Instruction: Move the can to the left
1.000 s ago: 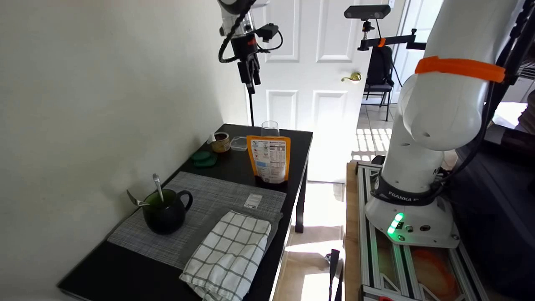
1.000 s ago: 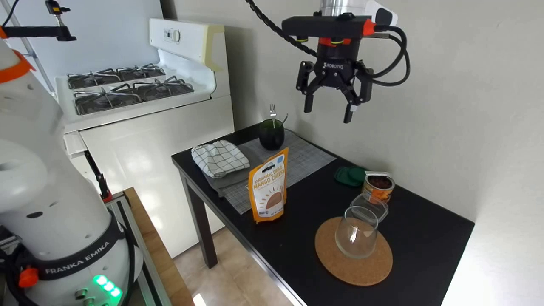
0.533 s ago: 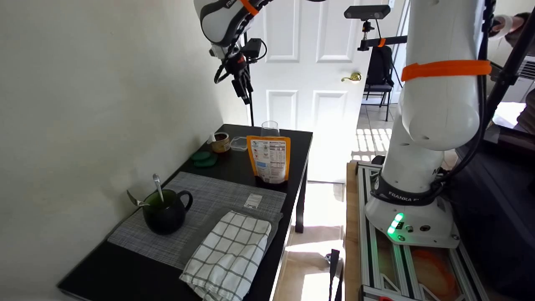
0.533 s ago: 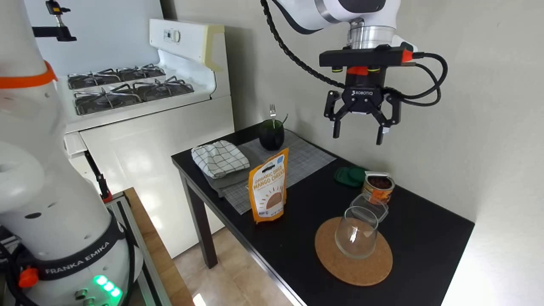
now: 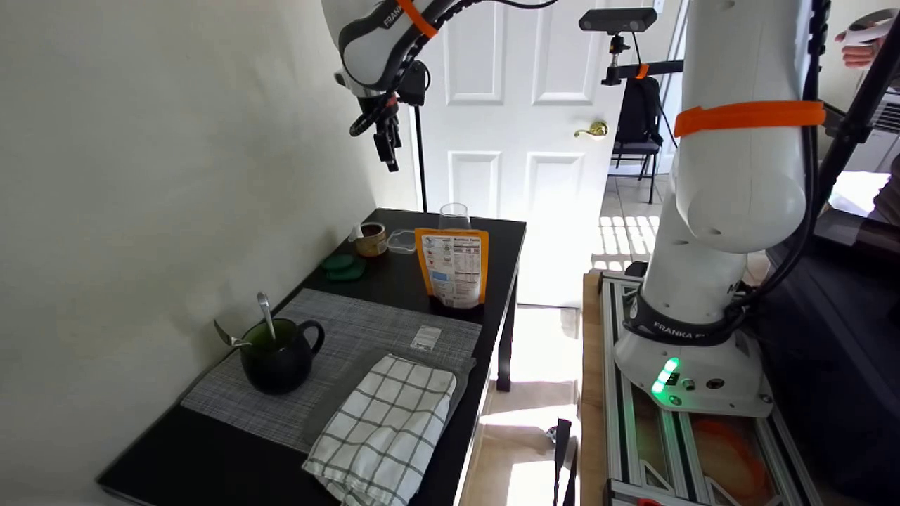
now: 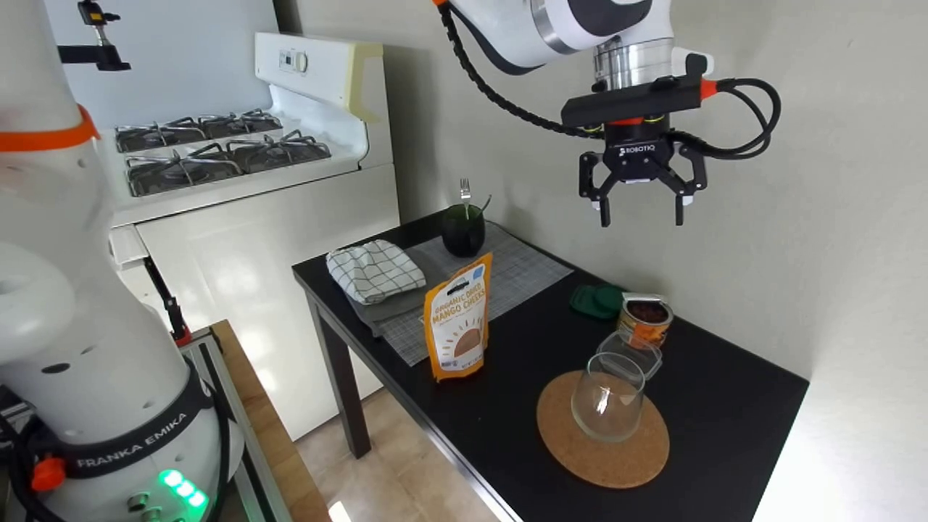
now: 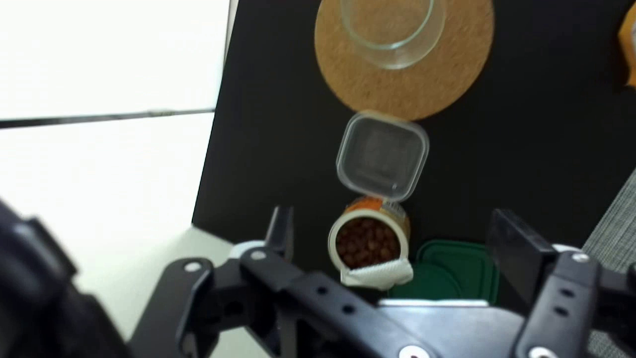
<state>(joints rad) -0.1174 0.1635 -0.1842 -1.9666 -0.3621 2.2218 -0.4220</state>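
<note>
The can (image 6: 641,334) is short, with an orange and tan label, a pale rim, a peeled-back foil lid and brown contents. It stands upright on the black table near the wall; it also shows in an exterior view (image 5: 372,245). My gripper (image 6: 642,220) is open and empty, well above the table and over the can's area; it also shows in an exterior view (image 5: 391,167). In the wrist view, the can (image 7: 369,204) appears below and between the spread fingers of the gripper (image 7: 395,223), nearer the left finger. My gripper does not touch it.
A clear plastic container (image 7: 382,155) sits against the can, and green lids (image 7: 459,271) lie close by. A glass (image 6: 609,399) stands on a cork mat (image 6: 616,471). An orange snack bag (image 6: 458,319), black mug with utensils (image 6: 462,230) and folded towel (image 6: 375,270) are farther along.
My gripper has come down overall and moved toward the wall, over the can, and has turned slightly. It has stayed open. The can and other table objects have not moved.
</note>
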